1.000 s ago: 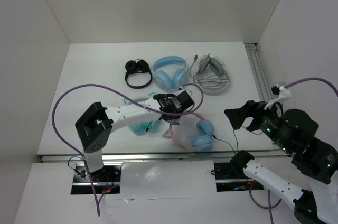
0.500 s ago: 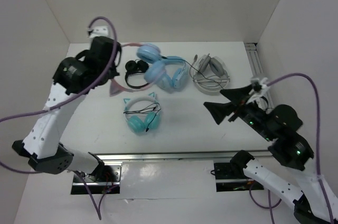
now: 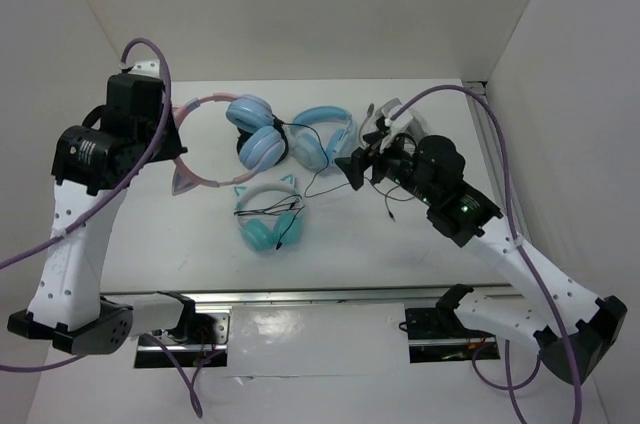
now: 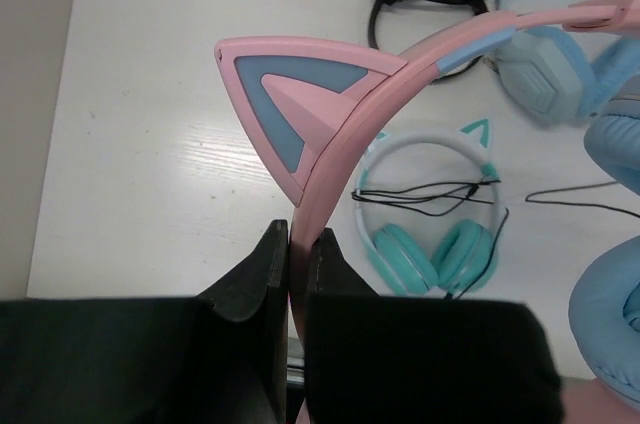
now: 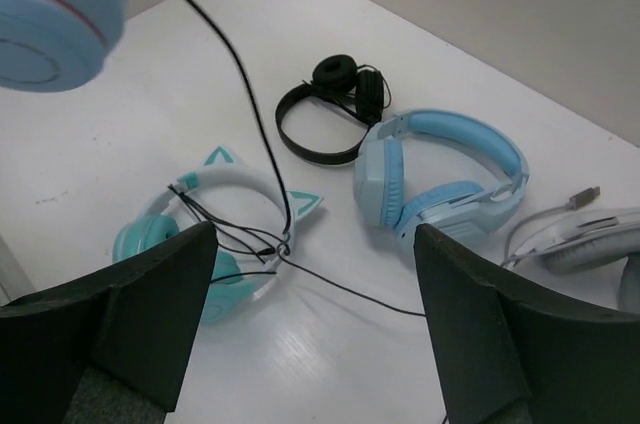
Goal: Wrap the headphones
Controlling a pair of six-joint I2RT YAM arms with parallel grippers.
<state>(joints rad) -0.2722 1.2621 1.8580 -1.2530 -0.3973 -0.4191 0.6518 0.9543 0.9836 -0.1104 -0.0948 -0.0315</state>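
Note:
The headphones (image 3: 250,129) have a pink cat-ear headband (image 4: 340,114) and light blue ear cups, and they hang in the air over the table's back left. My left gripper (image 3: 168,144) is shut on the headband, seen pinched between the fingers in the left wrist view (image 4: 297,254). The thin black cable (image 5: 245,84) drops from an ear cup (image 5: 50,14) to the table and trails right across it. My right gripper (image 3: 358,166) is open and empty above the trailing cable, its fingers (image 5: 150,314) wide apart.
A teal cat-ear pair (image 3: 268,219) lies under the hanging cable. A small black pair (image 3: 245,149), an all-light-blue pair (image 3: 322,136) and a grey-white pair (image 3: 400,134) lie along the back. White walls stand on three sides, with a rail (image 3: 495,139) at the right.
My left arm lifted the headphones from the table's front to the back left, then moved them slightly further left. My right arm swung in from the right to the table's middle.

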